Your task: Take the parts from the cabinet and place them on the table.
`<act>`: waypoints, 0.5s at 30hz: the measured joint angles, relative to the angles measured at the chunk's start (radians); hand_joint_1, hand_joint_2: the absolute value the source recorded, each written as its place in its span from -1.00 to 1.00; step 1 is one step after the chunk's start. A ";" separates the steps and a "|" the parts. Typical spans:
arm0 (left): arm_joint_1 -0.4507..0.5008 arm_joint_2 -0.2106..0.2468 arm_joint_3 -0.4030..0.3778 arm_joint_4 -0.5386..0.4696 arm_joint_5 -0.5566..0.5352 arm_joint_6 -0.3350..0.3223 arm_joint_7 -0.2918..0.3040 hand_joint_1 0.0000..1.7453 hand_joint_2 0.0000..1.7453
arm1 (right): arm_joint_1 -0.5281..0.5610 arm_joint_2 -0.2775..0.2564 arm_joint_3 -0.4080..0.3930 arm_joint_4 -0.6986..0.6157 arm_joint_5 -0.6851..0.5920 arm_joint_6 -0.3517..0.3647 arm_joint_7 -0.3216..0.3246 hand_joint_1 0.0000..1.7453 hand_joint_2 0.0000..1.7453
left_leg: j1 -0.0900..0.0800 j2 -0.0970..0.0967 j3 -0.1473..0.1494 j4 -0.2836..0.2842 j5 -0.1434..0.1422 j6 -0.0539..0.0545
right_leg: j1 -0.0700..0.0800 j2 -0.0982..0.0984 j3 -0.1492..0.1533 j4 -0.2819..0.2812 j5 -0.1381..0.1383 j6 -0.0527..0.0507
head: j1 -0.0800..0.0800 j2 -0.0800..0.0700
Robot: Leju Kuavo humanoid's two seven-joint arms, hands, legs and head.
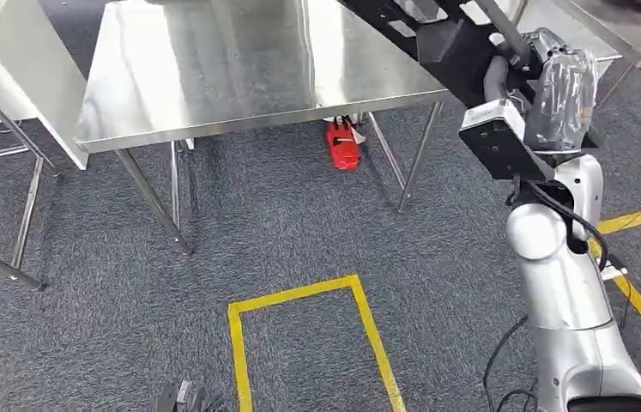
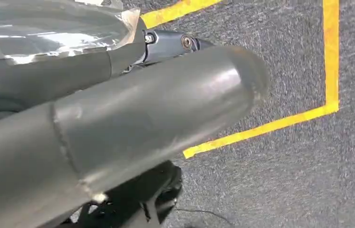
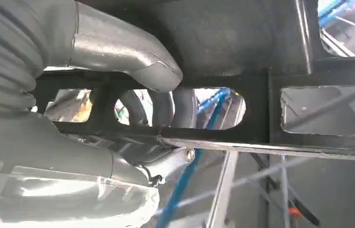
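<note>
Three yellow floor-tape lines (image 1: 299,296) box the open carpet (image 1: 299,215) nearest you, at six o'clock. Your right hand (image 1: 505,73), at two o'clock, grasps a black slotted part (image 1: 402,21), thumb and fingers wrapped around its edge. Your left hand (image 2: 118,118) hangs over the carpet; whether it is clenched you cannot tell. Farther off, at twelve o'clock, the steel table (image 1: 214,77) presents its near edge. No writing is readable.

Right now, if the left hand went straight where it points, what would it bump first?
Most likely the grey carpet, close to the yellow tape line. The left hand hangs above it, and the way looks free, though depth is unclear.
</note>
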 joint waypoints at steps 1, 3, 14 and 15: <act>0.000 0.000 0.000 0.000 0.000 0.000 0.000 -1.00 -1.00 | 0.000 0.000 0.000 0.001 0.000 0.000 0.000 1.00 1.00 | 0.001 -0.006 0.001 0.002 -0.003 -0.003 | -0.003 0.000 0.027 -0.068 0.037 0.013 | 0.002 0.000; 0.000 0.000 0.001 0.000 0.000 0.000 0.000 -1.00 -1.00 | -0.001 0.000 -0.002 0.002 0.000 0.000 -0.002 1.00 1.00 | 0.005 -0.016 0.003 0.015 -0.013 -0.015 | -0.012 0.001 0.110 -0.257 0.119 0.033 | 0.002 0.000; 0.004 0.004 0.000 0.000 -0.021 0.006 -0.029 -1.00 -1.00 | -0.010 0.003 -0.003 0.010 -0.003 0.011 -0.004 1.00 1.00 | 0.015 0.025 -0.159 0.327 -0.158 -0.066 | -0.010 0.001 0.138 -0.285 0.122 -0.031 | -0.003 0.000; 0.004 0.005 -0.004 0.000 -0.024 0.008 -0.030 -1.00 -1.00 | -0.012 0.003 -0.003 0.013 -0.004 0.016 -0.005 1.00 1.00 | 0.015 0.025 -0.162 0.320 -0.140 -0.065 | -0.010 0.000 0.139 -0.285 0.122 -0.031 | -0.004 0.000</act>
